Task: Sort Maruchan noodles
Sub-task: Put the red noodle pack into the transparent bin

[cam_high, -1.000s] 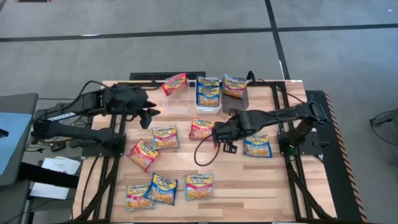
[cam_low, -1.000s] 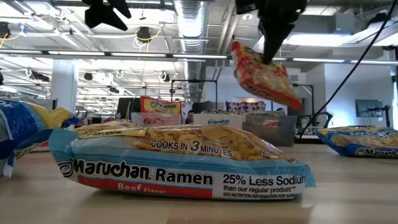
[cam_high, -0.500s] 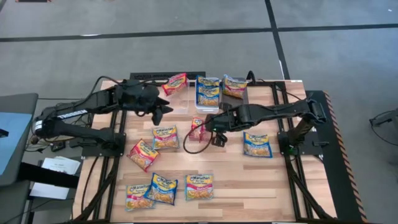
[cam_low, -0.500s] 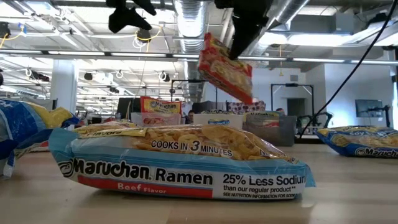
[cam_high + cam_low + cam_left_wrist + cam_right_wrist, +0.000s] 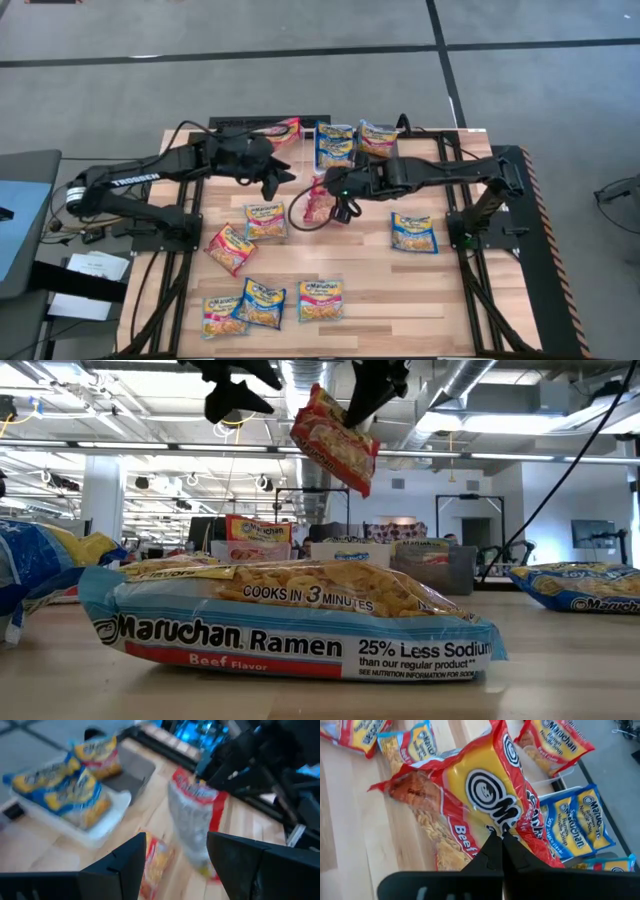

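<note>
From above, the right tool (image 5: pixel 333 192) hangs over the middle of the wooden worktop (image 5: pixel 370 290), its fingers clamped on a red packet (image 5: pixel 318 205) that dangles clear of the boards. The left tool (image 5: pixel 275 178) is just beside it, near the far edge, with its fingers apart and nothing between them. At the far edge a white bin (image 5: pixel 336 150) holds blue packets (image 5: pixel 335 143), a dark grey bin (image 5: pixel 379 150) beside it holds a yellow-orange packet (image 5: pixel 377 135), and another red packet (image 5: pixel 283 130) lies partly hidden behind the left arm. Loose packets are spread across the worktop: a blue one (image 5: pixel 413 233) on the right, a pair (image 5: pixel 250 230) left of centre, and a row of three (image 5: pixel 270 302) along the near edge.

At worktop height, a blue beef-flavour packet (image 5: pixel 290 615) fills the foreground. High above it the right tool (image 5: pixel 358 408) pinches the red packet (image 5: pixel 333 438) by its upper edge, so the packet hangs tilted in the air. The left tool (image 5: pixel 240 390) is close to its left, empty.

The left wrist camera looks between its own spread fingers (image 5: pixel 122 865) at the hanging red packet (image 5: pixel 195 825), with the white bin (image 5: pixel 87 827) of blue packets beyond.

The right wrist camera shows its own fingers (image 5: pixel 496 851) pressed together on the edge of the red beef packet (image 5: pixel 480 795), blue packets (image 5: pixel 582 827) lying behind.
</note>
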Available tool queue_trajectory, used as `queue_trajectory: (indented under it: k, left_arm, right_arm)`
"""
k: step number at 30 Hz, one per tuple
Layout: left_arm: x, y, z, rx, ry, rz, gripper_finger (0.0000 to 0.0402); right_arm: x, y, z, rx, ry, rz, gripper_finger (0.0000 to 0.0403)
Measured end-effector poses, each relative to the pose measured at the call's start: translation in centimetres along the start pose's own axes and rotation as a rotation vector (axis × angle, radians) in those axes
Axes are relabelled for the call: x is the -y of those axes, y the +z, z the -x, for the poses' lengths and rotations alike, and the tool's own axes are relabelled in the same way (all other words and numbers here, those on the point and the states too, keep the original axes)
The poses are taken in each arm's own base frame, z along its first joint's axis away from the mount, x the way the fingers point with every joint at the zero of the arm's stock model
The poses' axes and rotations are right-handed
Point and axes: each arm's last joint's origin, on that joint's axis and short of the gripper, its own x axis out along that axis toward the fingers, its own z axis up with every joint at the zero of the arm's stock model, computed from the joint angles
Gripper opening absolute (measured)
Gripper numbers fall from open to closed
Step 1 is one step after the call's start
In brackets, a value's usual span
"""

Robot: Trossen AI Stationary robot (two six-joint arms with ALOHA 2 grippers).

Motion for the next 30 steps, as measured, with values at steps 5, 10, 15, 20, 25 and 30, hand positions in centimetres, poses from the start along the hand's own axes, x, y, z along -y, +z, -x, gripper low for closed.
queue_trajectory:
  k: [5,10,15,20,25,30]
  left_arm:
    - [0.2,0.4,-1.3,0.036,-0.052,-0.006,0.0196]
    - [0.2,0.2,-2.4,0.032,-0.068,-0.006,0.0196]
    - [0.1,0.0,-3.2,0.014,-0.060,-0.005,0.0196]
    - [0.1,0.0,-3.7,0.026,-0.073,-0.005,0.0196]
    - [0.1,-0.1,-4.2,0.021,-0.088,-0.039,0.0196]
    - [-0.4,0.1,-4.3,0.023,-0.073,-0.022,0.0196]
  right_arm:
    - [0.5,0.1,-0.2,0.001,-0.009,-0.007,0.0003]
    - [0.7,0.3,-0.3,0.013,-0.011,0.000,0.0003]
    - [0.8,0.3,-0.3,0.012,-0.013,0.000,0.0003]
    - [0.8,0.3,-0.3,0.014,-0.013,0.014,0.0003]
    - [0.8,0.3,-0.3,0.013,-0.013,0.015,0.0003]
    - [0.8,0.3,-0.3,0.012,-0.013,0.015,0.0003]
